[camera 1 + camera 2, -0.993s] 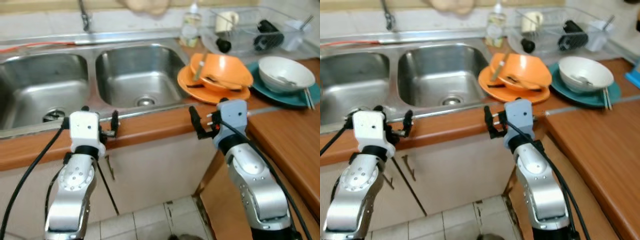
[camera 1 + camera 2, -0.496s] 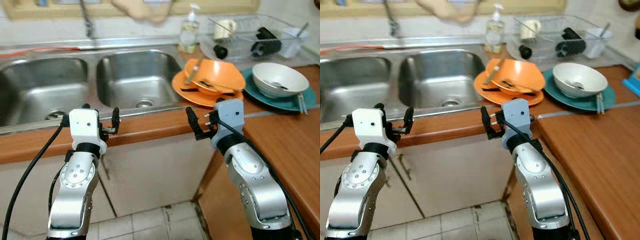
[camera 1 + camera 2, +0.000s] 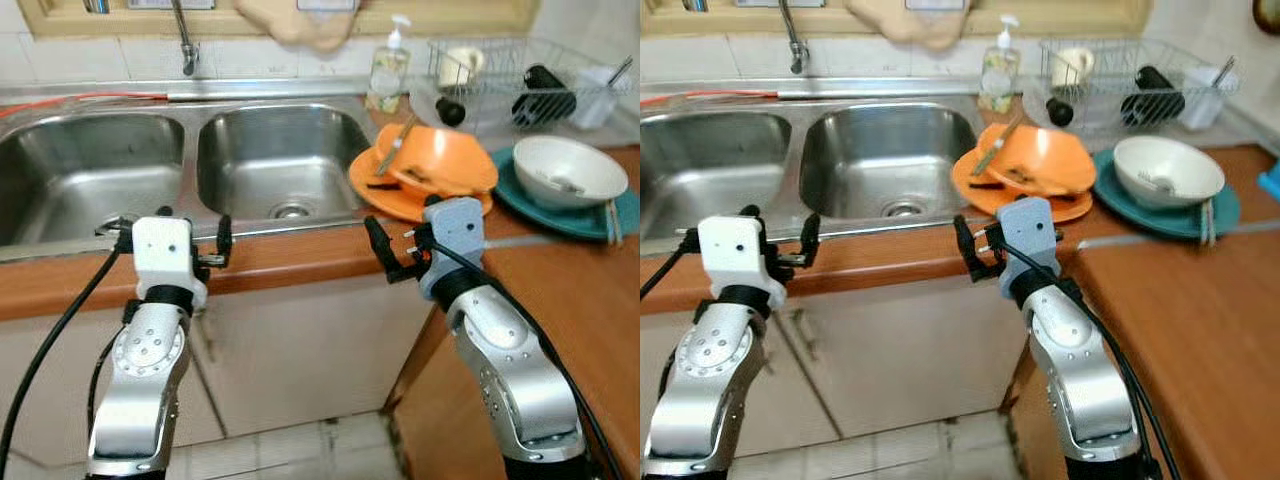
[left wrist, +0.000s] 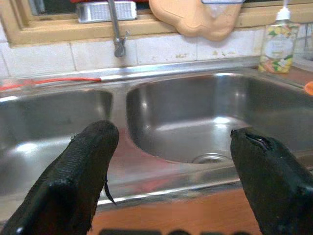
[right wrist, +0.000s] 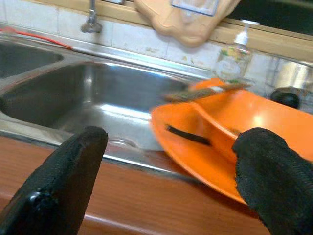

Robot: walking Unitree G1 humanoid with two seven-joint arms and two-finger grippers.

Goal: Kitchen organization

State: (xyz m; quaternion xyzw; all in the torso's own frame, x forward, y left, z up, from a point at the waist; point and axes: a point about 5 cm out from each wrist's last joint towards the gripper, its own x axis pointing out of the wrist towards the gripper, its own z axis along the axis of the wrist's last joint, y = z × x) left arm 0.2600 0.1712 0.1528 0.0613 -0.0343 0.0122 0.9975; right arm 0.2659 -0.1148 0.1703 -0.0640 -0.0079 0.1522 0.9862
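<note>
My left gripper (image 3: 218, 255) and my right gripper (image 3: 963, 248) are both raised at the front edge of the wooden counter (image 3: 300, 255), and both are spread wide with nothing between the fingers. That is how I would want them for a first reach, so the thing to do well now, as I judge it, is to pick one target and line up on it rather than drift in with both arms at once.

The nearest work for my right side is the stack of orange dishes (image 3: 430, 165): an orange bowl sitting tilted on an orange plate, just beyond my right gripper and a little to its right, on the counter beside the sink. Utensils lie in it (one handle sticks up and out toward the sink), so I would come at the rim from the near side, low and level, and avoid knocking that handle.

My left gripper faces the double sink (image 4: 195, 132), lined up roughly with the divider between the two basins; both look empty of dishes.

Farther right, well apart from either gripper, a white bowl (image 3: 1167, 170) sits on a teal plate (image 3: 1140, 215) with chopsticks at its edge. Behind those stand the dish rack (image 3: 520, 80) and a soap bottle (image 3: 388, 65) by the wall.
</note>
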